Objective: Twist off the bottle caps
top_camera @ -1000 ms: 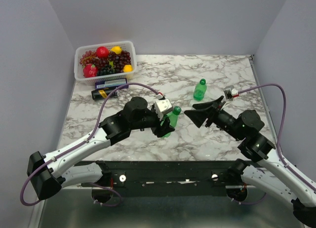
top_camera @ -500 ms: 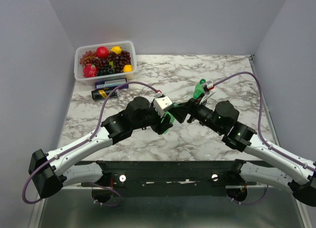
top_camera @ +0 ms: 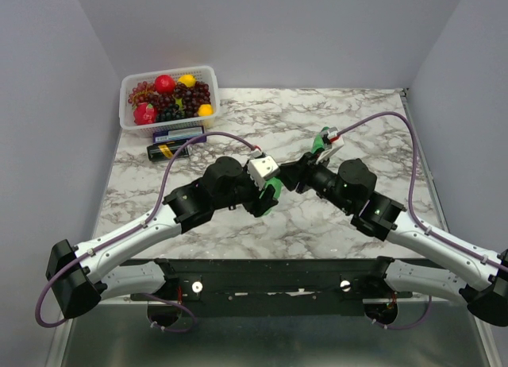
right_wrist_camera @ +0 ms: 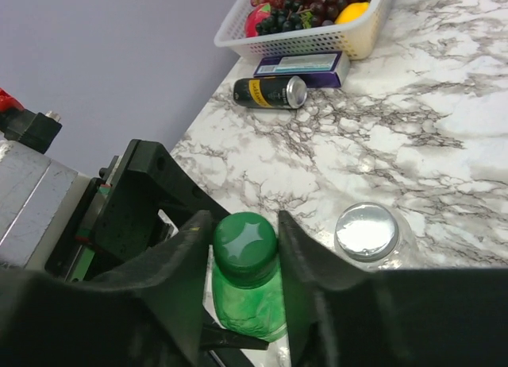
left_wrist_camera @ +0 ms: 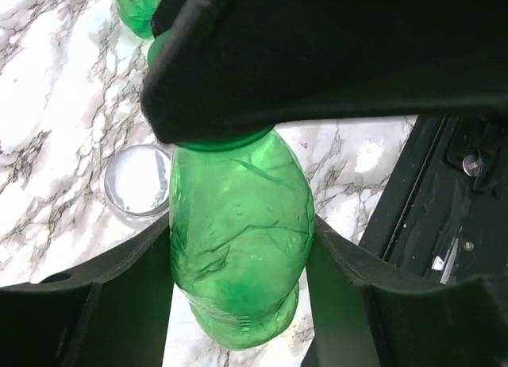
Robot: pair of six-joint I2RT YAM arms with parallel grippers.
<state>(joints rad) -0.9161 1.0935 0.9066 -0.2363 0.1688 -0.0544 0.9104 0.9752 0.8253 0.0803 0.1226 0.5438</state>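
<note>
My left gripper (left_wrist_camera: 238,283) is shut on the body of a translucent green bottle (left_wrist_camera: 238,248), holding it above the marble table (top_camera: 262,113). My right gripper (right_wrist_camera: 246,244) reaches over from the right, and its fingers press on both sides of that bottle's dark green cap (right_wrist_camera: 244,238). Just behind it on the table stands the clear bottle, with its silvery cap (right_wrist_camera: 366,231) on. In the top view a second green bottle (top_camera: 321,147) shows behind the right wrist. The two grippers meet at mid-table (top_camera: 274,188).
A white basket (top_camera: 125,93) of fruit sits at the back left corner. In front of it lie a blue box (top_camera: 178,133) and a dark can with a yellow label (top_camera: 163,151). The table's black front rail (top_camera: 262,276) runs between the arm bases.
My right arm moved a short way left to the held bottle, and its jaws closed in from wide open onto the cap. The left arm and its bottle stayed put.
</note>
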